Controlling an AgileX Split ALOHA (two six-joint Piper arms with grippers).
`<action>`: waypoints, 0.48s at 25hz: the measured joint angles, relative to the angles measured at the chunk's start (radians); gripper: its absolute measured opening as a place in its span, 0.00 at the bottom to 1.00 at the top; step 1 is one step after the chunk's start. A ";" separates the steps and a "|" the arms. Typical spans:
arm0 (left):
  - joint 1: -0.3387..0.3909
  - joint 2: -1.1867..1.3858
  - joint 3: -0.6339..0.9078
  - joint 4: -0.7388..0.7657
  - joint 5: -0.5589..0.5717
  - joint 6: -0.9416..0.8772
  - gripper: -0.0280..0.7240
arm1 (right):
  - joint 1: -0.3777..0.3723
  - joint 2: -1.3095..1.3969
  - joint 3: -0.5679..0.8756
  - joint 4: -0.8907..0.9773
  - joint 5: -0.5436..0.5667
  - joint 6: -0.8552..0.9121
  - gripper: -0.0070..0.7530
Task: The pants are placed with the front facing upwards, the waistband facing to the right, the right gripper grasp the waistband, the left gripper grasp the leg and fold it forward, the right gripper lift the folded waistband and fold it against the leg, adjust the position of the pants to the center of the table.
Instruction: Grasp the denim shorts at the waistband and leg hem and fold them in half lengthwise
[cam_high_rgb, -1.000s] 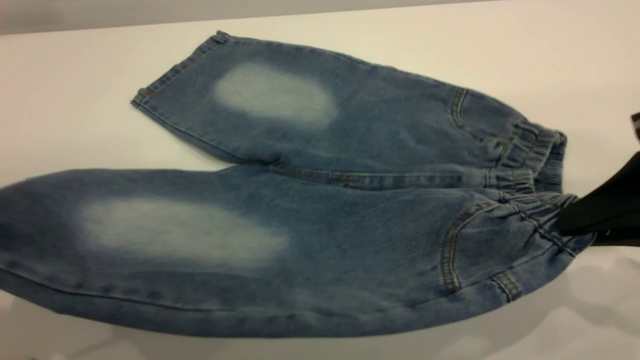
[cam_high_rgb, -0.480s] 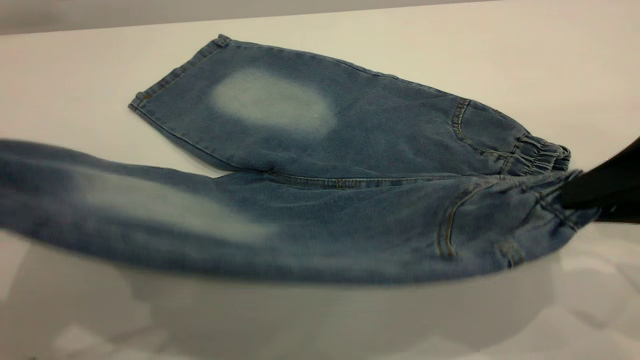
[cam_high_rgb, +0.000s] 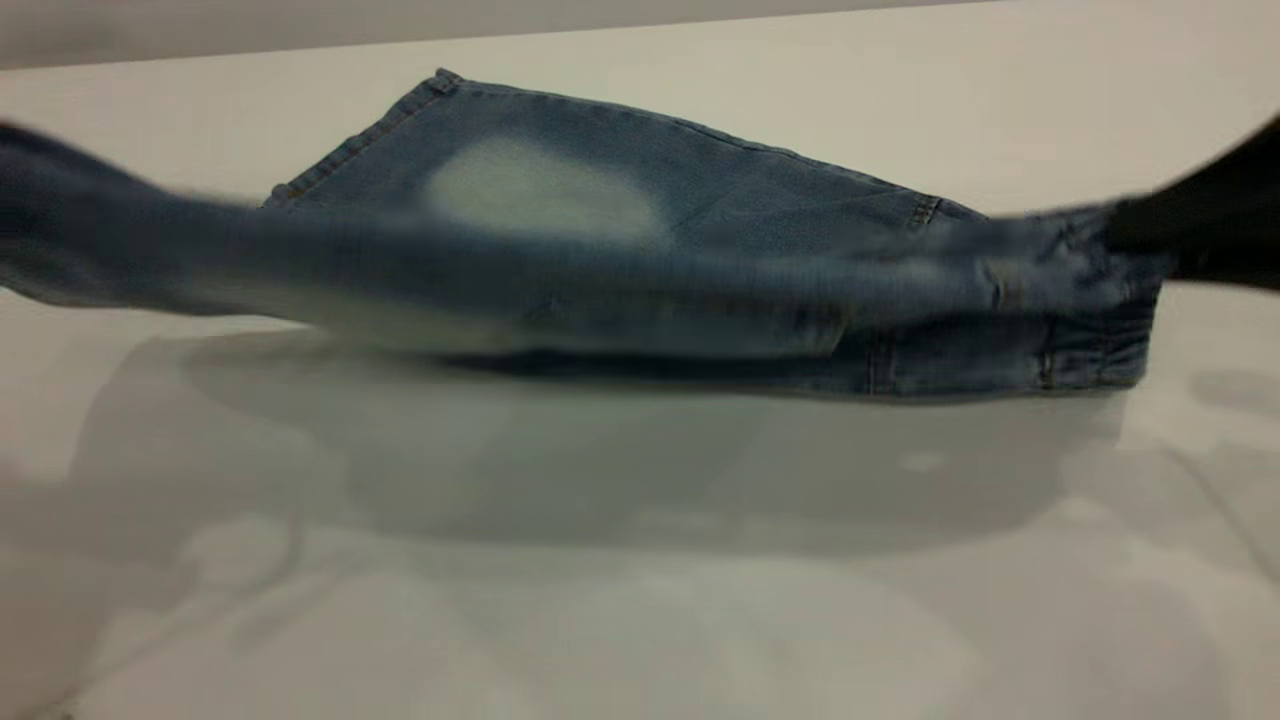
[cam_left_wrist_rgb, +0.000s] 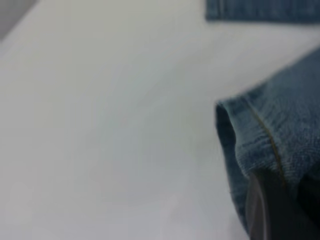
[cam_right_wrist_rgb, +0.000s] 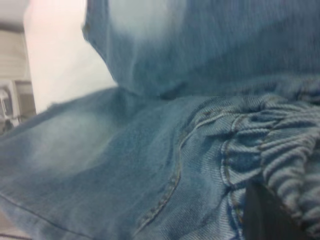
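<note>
The blue denim pants (cam_high_rgb: 620, 170) lie across the white table (cam_high_rgb: 640, 580) with the waistband (cam_high_rgb: 1100, 300) at the right. The far leg, with its pale oval patch (cam_high_rgb: 540, 190), rests flat. The near leg (cam_high_rgb: 300, 280) hangs lifted off the table as a blurred band that runs off the left edge. My right gripper (cam_high_rgb: 1150, 240) is shut on the near end of the waistband (cam_right_wrist_rgb: 280, 150), its dark finger (cam_right_wrist_rgb: 265, 215) pressed on the gathered denim. My left gripper (cam_left_wrist_rgb: 280, 200) is shut on the near leg's hem (cam_left_wrist_rgb: 260, 145), above bare table.
Bare white table (cam_left_wrist_rgb: 110, 125) spreads in front of the pants, with a broad shadow (cam_high_rgb: 600, 470) under the raised half. The table's far edge (cam_high_rgb: 400, 45) runs just behind the far leg's hem.
The near leg and the near end of the waistband have risen from flat on the table and swung toward the far leg. The right gripper has moved up with the waistband.
</note>
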 joint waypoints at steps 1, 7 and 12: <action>0.000 0.031 -0.017 0.060 -0.010 -0.058 0.14 | 0.000 0.000 -0.016 0.004 -0.004 0.004 0.06; 0.000 0.228 -0.185 0.416 -0.031 -0.400 0.14 | 0.000 0.001 -0.095 0.041 -0.037 0.007 0.06; 0.000 0.402 -0.332 0.687 -0.037 -0.649 0.14 | 0.000 0.001 -0.129 0.090 -0.099 0.007 0.06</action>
